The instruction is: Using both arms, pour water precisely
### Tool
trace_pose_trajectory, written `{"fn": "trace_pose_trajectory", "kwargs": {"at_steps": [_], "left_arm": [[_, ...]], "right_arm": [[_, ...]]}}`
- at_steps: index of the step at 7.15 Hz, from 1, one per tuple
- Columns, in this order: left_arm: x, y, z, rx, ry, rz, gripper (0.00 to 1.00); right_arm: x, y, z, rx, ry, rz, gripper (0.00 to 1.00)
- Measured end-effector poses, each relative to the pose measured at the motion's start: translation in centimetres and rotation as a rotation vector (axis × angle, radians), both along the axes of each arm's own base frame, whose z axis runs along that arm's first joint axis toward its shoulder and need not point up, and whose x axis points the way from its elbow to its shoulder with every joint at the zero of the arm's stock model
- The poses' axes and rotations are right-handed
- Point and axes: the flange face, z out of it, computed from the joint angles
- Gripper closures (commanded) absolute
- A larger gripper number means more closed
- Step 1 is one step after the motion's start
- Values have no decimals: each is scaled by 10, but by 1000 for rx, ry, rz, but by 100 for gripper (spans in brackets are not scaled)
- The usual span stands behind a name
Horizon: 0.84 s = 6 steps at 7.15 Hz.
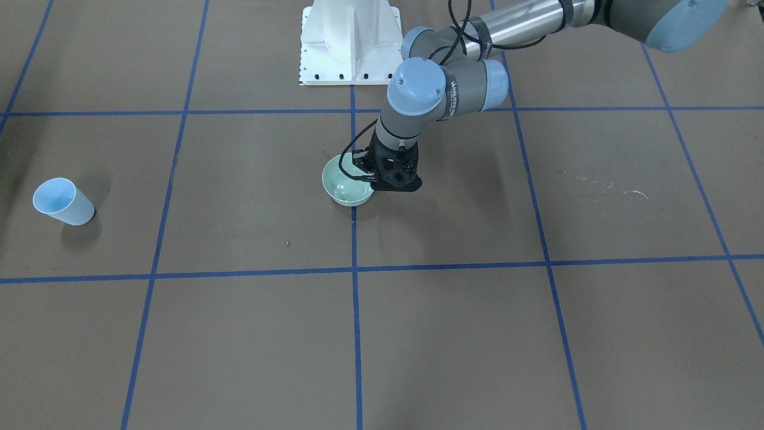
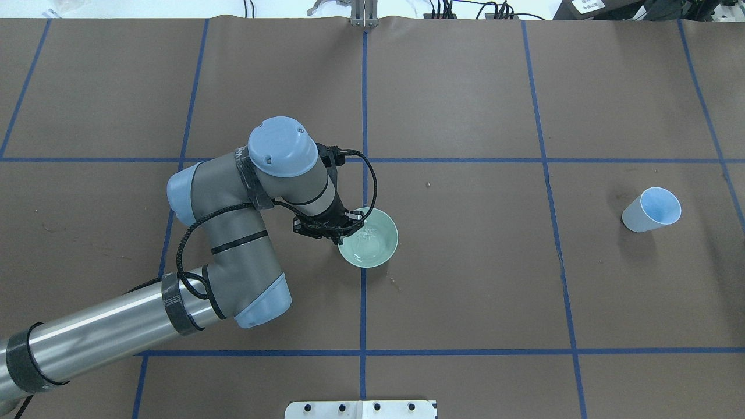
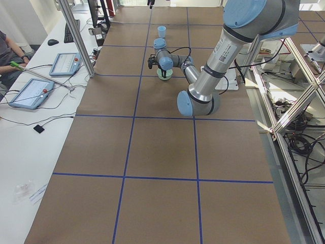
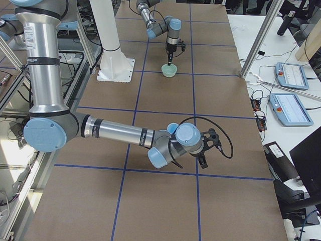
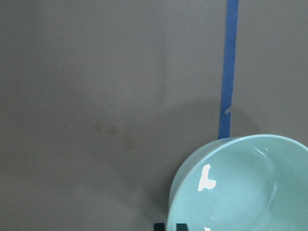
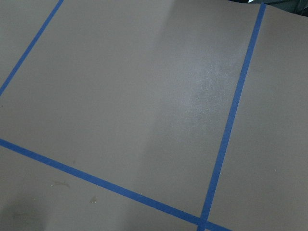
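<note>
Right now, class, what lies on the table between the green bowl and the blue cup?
Only bare brown table covering, crossed by one blue tape line, lies between the green bowl and the blue cup; the overhead view shows this.

Left arm (image 2: 233, 233): grey-silver, light-blue caps. Comes in from the robot's left, wrist bent down at mid-desk (image 2: 465, 291). Left claw (image 2: 344, 228) pinches the left rim of a pale-green bowl (image 2: 381, 235), which stands upright.
Water (image 5: 207, 177): clear, seen only as white glints inside the bowl.
Right arm (image 4: 115, 133): stretched low over the desk's right end. Right claw (image 4: 203, 159): open, empty.
</note>
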Motion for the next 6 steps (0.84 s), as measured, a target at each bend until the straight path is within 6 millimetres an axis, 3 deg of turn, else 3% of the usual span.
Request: {"fn": "trace_pose_trajectory", "kwargs": {"at_steps": [1,2,4,5,6], "left_arm": [[-7,-5,-3,-9,11,2,100],[-28,-21,-9,-28,35,-1,100],[-98,-72,-10,-72,88,-27,100],[-135,-92,9,-50,96,-32,100],[-173,-102,42,-3,91,-15,100]], "right_arm": [[1,-1,-1,-2,-1,1,1],[1,-8,-6,-12,-2,2,1],[-1,-23,-16,-42,1,1,1],[-5,-29,-18,-59,8,-3,1],[-8,-34,-22,-74,15,-8,1]]}}
